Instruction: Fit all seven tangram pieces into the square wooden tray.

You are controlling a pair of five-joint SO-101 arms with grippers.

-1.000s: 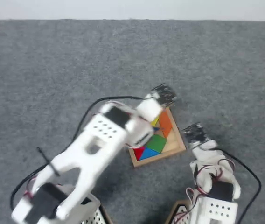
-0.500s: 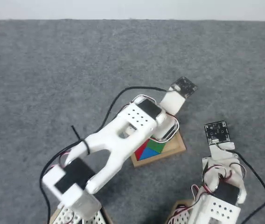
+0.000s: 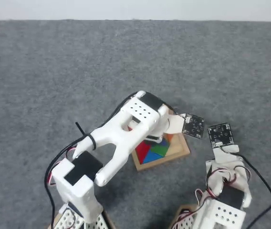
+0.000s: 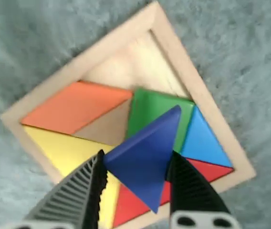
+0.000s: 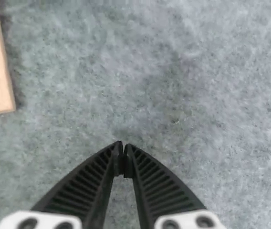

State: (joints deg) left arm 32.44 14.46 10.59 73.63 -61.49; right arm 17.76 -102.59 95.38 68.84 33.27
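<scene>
Left arm (image 3: 126, 133): in the high view I am watching it swing back from past the 1 o'clock corner of the tray (image 3: 173, 152); it is now hanging over the tray.
Left gripper (image 4: 136, 162): pinching the dark blue triangle (image 4: 145, 157) above the seated pieces.
Tray contents: orange (image 4: 73, 107), brown, yellow (image 4: 68, 148), green (image 4: 150, 107), light blue (image 4: 202, 143) and red (image 4: 130, 205) are lying flat.
Opening: a large bare corner (image 4: 135, 62) is waiting.
Right gripper (image 5: 121, 160): pressed together, idling over the carpet at 3 o'clock of the tray.
Meaning: I am judging placement to be imminent.
</scene>
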